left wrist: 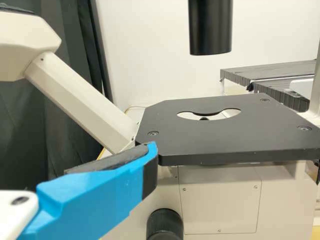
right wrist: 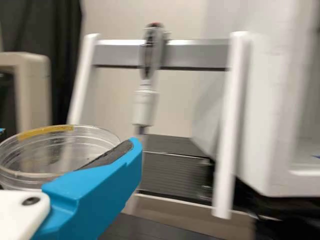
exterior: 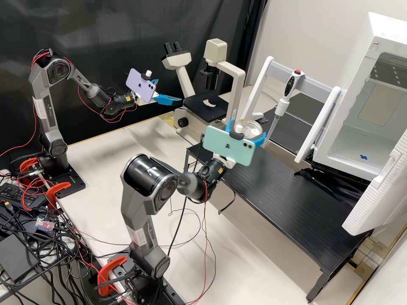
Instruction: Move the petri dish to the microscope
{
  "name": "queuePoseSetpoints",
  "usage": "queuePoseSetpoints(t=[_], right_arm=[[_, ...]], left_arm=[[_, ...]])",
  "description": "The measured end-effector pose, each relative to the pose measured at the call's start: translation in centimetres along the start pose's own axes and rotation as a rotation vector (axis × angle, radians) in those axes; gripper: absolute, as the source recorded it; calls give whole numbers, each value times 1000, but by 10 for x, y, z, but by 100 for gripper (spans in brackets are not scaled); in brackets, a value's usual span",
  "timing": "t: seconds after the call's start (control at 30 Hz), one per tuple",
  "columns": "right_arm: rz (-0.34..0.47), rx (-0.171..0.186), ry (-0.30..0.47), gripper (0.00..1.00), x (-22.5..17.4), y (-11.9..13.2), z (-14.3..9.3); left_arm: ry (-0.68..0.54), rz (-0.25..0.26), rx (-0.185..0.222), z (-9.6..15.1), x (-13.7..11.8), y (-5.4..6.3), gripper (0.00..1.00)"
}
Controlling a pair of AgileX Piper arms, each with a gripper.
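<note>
petri dish (exterior: 253, 128): clear, roughly level, off the microscope. held up in the air by the right gripper (exterior: 247, 130), whose jaws are closed around its sides, near the black slatted desk's (exterior: 292, 192) end toward the microscope. a yellow strip (right wrist: 45, 131) runs along part of the rim (easy to pick out from the wrist, clear plastic everywhere else).

microscope (exterior: 238, 82): beyond the dish, past that same end of the slatted desk. its flat black stage (left wrist: 225, 137) has an opening in the middle, and a black tube (left wrist: 210, 27) hangs over it, apart from the stage.

left gripper (exterior: 169, 91): at the eyepiece side of the microscope, near the stage, jaws standing wide, nothing between them.

farther out: a white rack (exterior: 316, 79) carrying a pipette (exterior: 289, 87) with a red top, upright, past the slatted desk's far long edge. beside it, a white cabinet (exterior: 379, 23) with a blue mark (exterior: 363, 156) on its floor. mint phone (exterior: 229, 146) fixed on the right arm, lilac phone (exterior: 141, 86) on the left. both arms rise by one edge of the pale desk (exterior: 97, 169), red clamps (exterior: 111, 275) and tangled cables (exterior: 63, 250) close to their bases. dark curtain (exterior: 106, 25) behind.
</note>
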Motion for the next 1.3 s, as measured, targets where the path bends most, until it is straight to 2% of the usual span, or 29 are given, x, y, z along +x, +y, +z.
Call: queuePoseSetpoints(t=[0.23,0.37,0.77,0.97,1.3], right_arm=[[-42,-47,91,0,25,-24,-29],[-65,-58,98,0,43,-38,-40],[-243,-108,109,0,89,-90,-71],[-303,-112,107,0,110,-108,-81],[-339,-96,32,0,151,-129,-79]], left_arm=[[0,0,0,0,0,0,100],[0,0,0,0,0,0,100],[0,0,0,0,0,0,100],[0,0,0,0,0,0,100],[0,0,0,0,0,0,100]])
